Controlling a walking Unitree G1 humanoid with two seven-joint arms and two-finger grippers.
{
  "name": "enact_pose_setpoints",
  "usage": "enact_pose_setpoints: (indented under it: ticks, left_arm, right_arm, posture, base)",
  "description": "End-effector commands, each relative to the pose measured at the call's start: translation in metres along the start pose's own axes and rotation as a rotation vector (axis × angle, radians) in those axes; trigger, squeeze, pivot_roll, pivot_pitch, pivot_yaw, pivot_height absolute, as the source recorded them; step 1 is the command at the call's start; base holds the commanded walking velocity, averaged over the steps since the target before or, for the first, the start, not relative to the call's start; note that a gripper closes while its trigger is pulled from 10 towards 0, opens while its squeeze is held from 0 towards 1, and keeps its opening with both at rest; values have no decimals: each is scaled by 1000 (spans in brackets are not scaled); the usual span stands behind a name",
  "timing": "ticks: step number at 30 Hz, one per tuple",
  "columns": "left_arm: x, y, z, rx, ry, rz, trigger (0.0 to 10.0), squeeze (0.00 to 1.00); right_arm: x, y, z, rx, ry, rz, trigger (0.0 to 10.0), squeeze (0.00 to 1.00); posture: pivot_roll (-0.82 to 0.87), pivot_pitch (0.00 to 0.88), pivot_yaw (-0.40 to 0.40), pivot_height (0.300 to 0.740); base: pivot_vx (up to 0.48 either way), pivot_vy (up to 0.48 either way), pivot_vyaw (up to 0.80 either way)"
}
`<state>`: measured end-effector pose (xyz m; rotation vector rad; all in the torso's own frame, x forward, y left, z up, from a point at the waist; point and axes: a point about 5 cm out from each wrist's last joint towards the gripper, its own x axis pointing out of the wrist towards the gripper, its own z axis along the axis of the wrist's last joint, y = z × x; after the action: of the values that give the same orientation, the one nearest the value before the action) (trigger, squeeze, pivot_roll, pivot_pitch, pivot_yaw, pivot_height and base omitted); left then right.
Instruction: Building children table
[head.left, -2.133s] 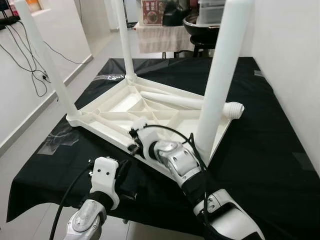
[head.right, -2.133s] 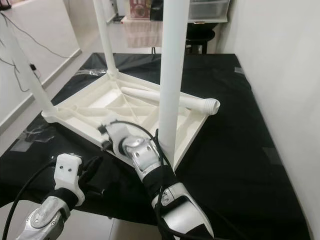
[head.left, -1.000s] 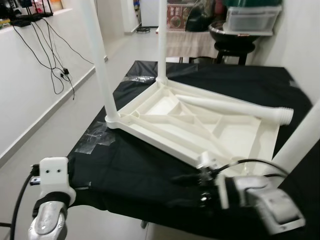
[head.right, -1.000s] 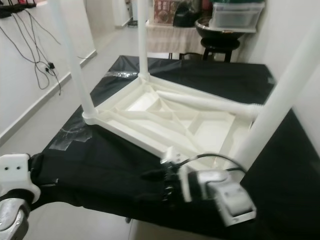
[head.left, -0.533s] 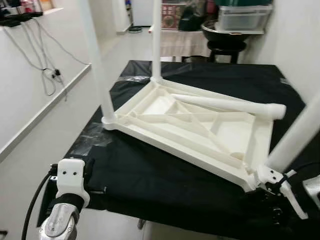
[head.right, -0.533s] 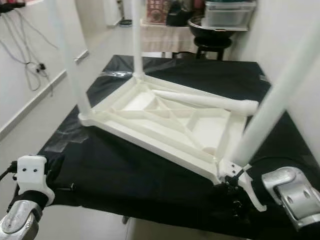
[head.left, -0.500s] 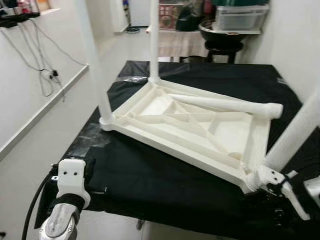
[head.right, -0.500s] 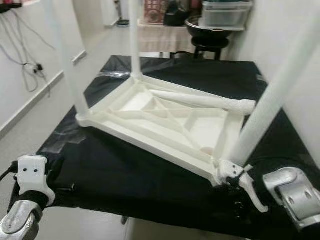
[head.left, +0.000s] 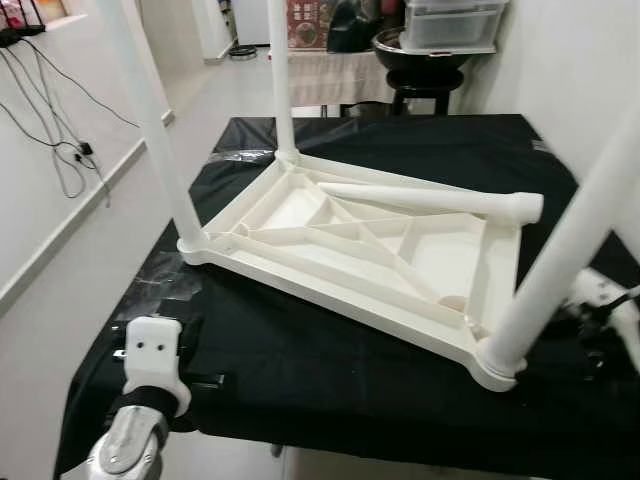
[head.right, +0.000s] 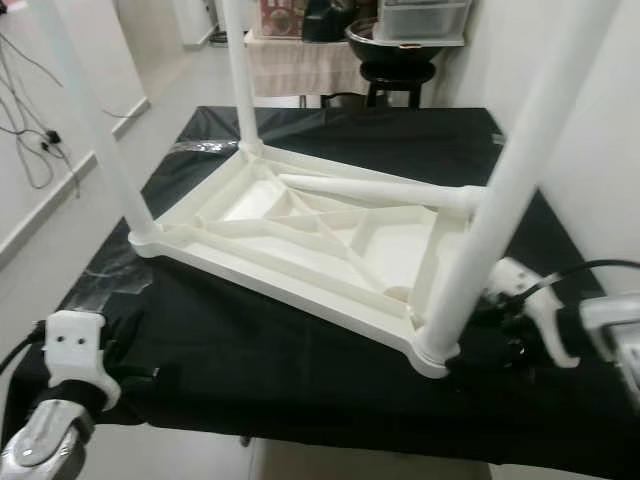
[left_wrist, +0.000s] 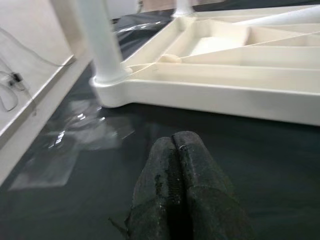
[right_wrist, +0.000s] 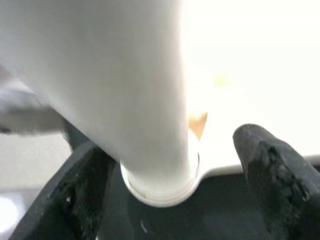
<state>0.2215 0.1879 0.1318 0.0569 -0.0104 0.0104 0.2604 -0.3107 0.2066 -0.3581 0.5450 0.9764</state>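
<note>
Left eye view: the upturned white table top (head.left: 360, 250) lies mid-frame on a black cloth (head.left: 300, 350). Three legs stand in its corners, each cut off by the frame's edge: far leg (head.left: 281, 80), left leg (head.left: 150, 120), near right leg (head.left: 570, 250). A loose fourth leg (head.left: 430, 198) lies across the tray's far right corner. The right gripper (head.left: 600, 330) is at the right edge, partly hidden behind the near right leg. The left arm's wrist (head.left: 152, 370) sits at lower left, well apart from the table.

Right eye view: a stool (head.right: 390, 75) and clear bin (head.right: 420, 18) stand behind the cloth at top.

Left wrist view: the left gripper (left_wrist: 181, 185) at bottom centre has its fingers pressed together, holding nothing, near the tray's corner.

Right wrist view: blurred; parted black fingers (right_wrist: 272, 175) straddle the near right leg's base, contact unclear.
</note>
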Motion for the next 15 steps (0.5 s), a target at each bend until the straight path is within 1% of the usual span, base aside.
enact_pose_setpoints:
  ticks: [1,2,3,4,5,6,7,9,10,11,12,13,14,15]
  left_arm:
    - [-1,2,-2,18,6,-1,10000,0]
    - [-1,2,-2,18,6,-1,10000,0]
    - [-1,2,-1,20,5,-5,10000,0]
    - [-1,2,-1,20,5,-5,10000,0]
    - [0,1,-1,21,3,-8,10000,0]
    - [0,1,-1,21,3,-8,10000,0]
    - [1,1,-1,23,1,-12,10000,0]
    - [1,1,-1,23,1,-12,10000,0]
    - [1,0,0,28,-1,-16,10000,0]
    - [2,-1,0,32,-4,-18,10000,0]
    - [2,-1,0,32,-4,-18,10000,0]
    - [1,-1,1,38,-5,-19,10000,0]
    - [1,-2,1,43,-6,-20,10000,0]
    - [1,-2,1,43,-6,-20,10000,0]
  right_arm:
    - [8,5,17,-39,-90,60,10000,0]
    - [8,5,17,-39,-90,60,10000,0]
    - [21,15,31,-70,-163,146,10000,0]
    - [21,15,31,-70,-163,146,10000,0]
    - [36,27,42,-111,-199,239,10000,0]
    - [36,27,42,-111,-199,239,10000,0]
    - [54,41,51,-150,-224,333,10000,0]
    - [54,41,51,-150,-224,333,10000,0]
    - [74,57,62,-198,-253,422,10000,0]
    - [95,72,73,-246,-288,481,10000,0]
    - [95,72,73,-246,-288,481,10000,0]
    - [119,87,88,-294,-338,514,10000,0]
    - [135,97,99,-320,-375,523,10000,0]
    - [135,97,99,-320,-375,523,10000,0]
  posture:
    - [-66,96,21,740]
    - [-66,96,21,740]
    - [-64,94,22,740]
    - [-64,94,22,740]
    - [-62,92,22,740]
    - [-62,92,22,740]
    - [-56,88,22,740]
    - [-56,88,22,740]
    - [-46,87,20,740]
    - [-41,85,19,740]
    - [-41,85,19,740]
    - [-29,85,15,740]
    - [-15,86,9,740]
    - [-15,86,9,740]
  base:
    - [0,0,0]
    - [0,0,0]
    - [0,0,0]
    - [0,0,0]
    - [0,0,0]
    - [0,0,0]
    - [0,0,0]
    - [0,0,0]
    - [0,0,0]
    - [0,0,0]
    - [0,0,0]
    - [0,0,0]
    - [0,0,0]
    - [0,0,0]
